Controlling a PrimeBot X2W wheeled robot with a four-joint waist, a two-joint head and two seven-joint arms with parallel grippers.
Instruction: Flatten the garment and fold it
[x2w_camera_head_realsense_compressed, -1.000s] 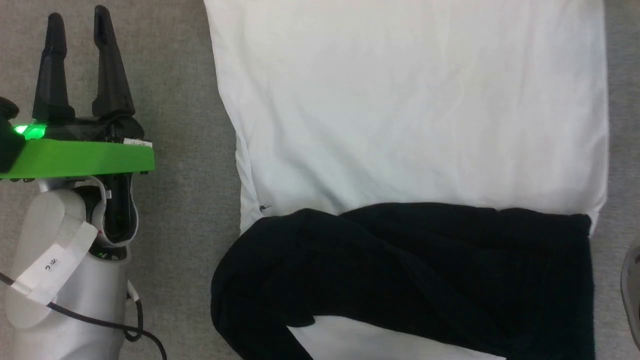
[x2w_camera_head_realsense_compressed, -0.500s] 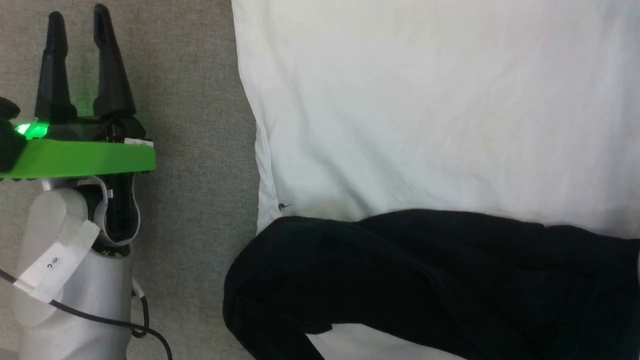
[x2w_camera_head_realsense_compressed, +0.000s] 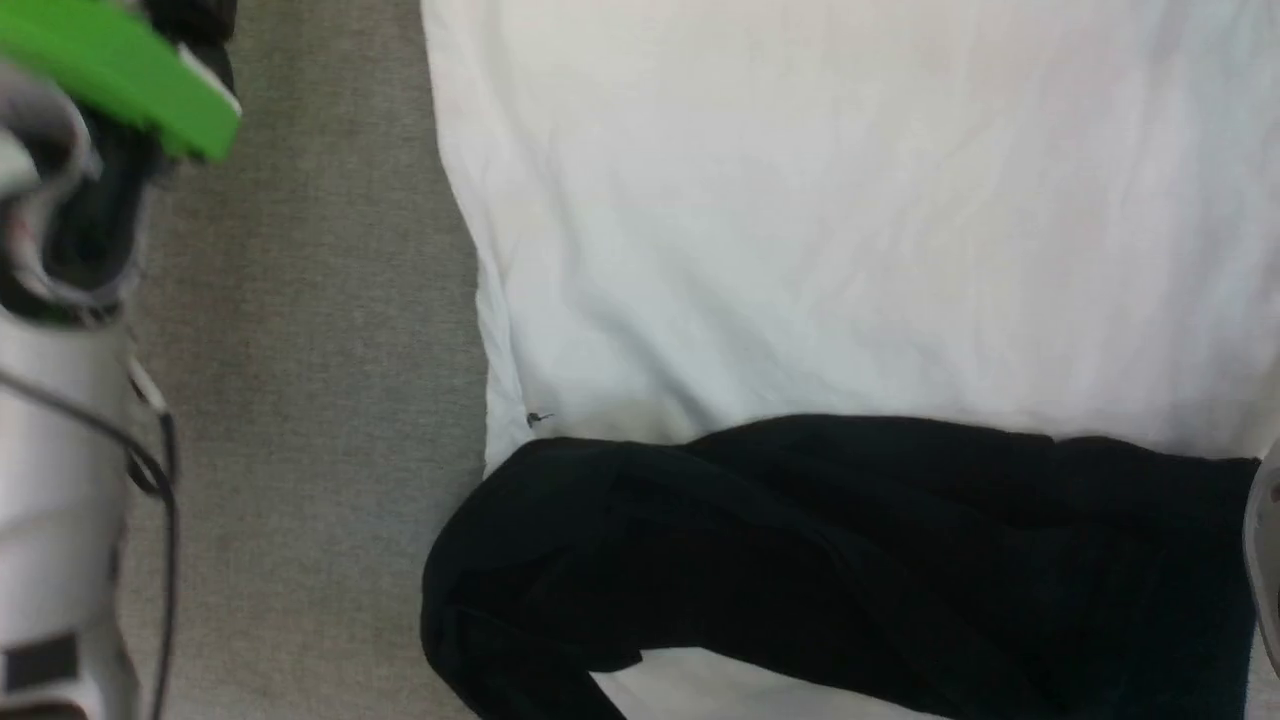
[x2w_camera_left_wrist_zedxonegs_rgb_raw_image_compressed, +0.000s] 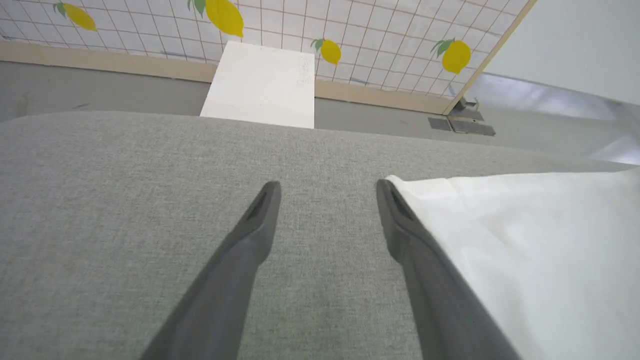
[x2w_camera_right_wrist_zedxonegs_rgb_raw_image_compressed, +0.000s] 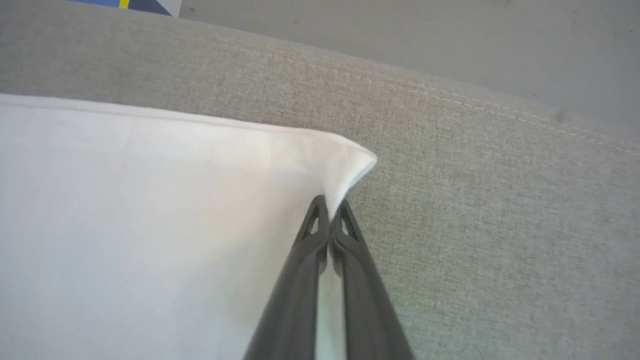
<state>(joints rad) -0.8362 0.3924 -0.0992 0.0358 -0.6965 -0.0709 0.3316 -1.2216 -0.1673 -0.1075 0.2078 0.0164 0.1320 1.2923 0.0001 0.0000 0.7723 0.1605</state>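
Head view, looking down: the garment, a white T-shirt w/ black sleeves, lies spread on a grey fabric surface. The white body takes up the top & middle, mostly flat w/ faint creases. The sleeves lie across its lower part in a rumpled black band, w/ a strip of white showing below them. A tiny dark mark sits at the shirt's left edge, just above the black cloth. At far left, blurred, is the pale L arm w/ a green plate & a thin dark cable, beside the shirt but apart from it. A pale rounded shape at the right edge is too cropped to identify. L wrist view: the L gripper has its fingers spread wide, nothing btwn them, over bare grey surface. One finger runs along the shirt's white edge; contact can't be told. Bkgd: a grid-pattern wall w/ yellow lemon prints, a white board leaning on it, grey floor. R wrist view: the R gripper has its fingers pressed together, pinching the white cloth just inside a corner, which puckers up to a point. A stitched seam runs along the grey surface beyond.
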